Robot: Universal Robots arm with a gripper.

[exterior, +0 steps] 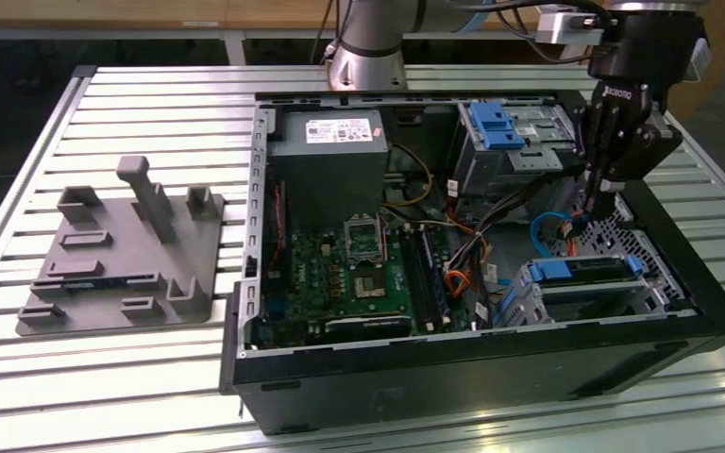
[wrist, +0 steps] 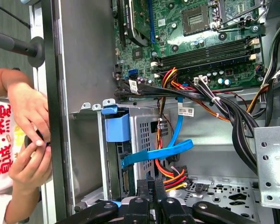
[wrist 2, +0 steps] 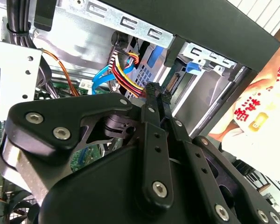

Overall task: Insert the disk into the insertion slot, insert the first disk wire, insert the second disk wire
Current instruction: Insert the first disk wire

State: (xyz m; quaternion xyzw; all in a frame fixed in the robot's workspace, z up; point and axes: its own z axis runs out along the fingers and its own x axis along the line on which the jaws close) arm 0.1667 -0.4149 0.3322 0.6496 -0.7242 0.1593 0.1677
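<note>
My gripper (exterior: 593, 209) hangs down at a slant from the arm into an open computer case (exterior: 463, 368) that lies on its side on a slatted metal worktop (exterior: 148, 104). Its two black fingers (wrist: 144, 189) are drawn almost together. They appear to pinch the plug end of a disk wire (wrist: 170, 173), a bundle of red, yellow and black strands that runs up to my fingertips. I judge the narrow grip is there to keep the small plug square to its port. Just beside the bundle, a flat blue cable (wrist: 163, 151) loops across, loose and not held. The disk (exterior: 583, 269), in its bright blue carrier, is well seated in the insertion slot (exterior: 589, 300), the perforated silver bay in the corner of the case at the exterior view's lower right. It stands on edge, and its long axis seems to run into the bay, away from me. Its connector end faces the open middle of the case, where I hold the plug close in front of it. Outside the case wall, a person's hands (wrist: 30, 140) rest together. A grey moulded fixture (exterior: 124, 255) sits well apart on the worktop.
</note>
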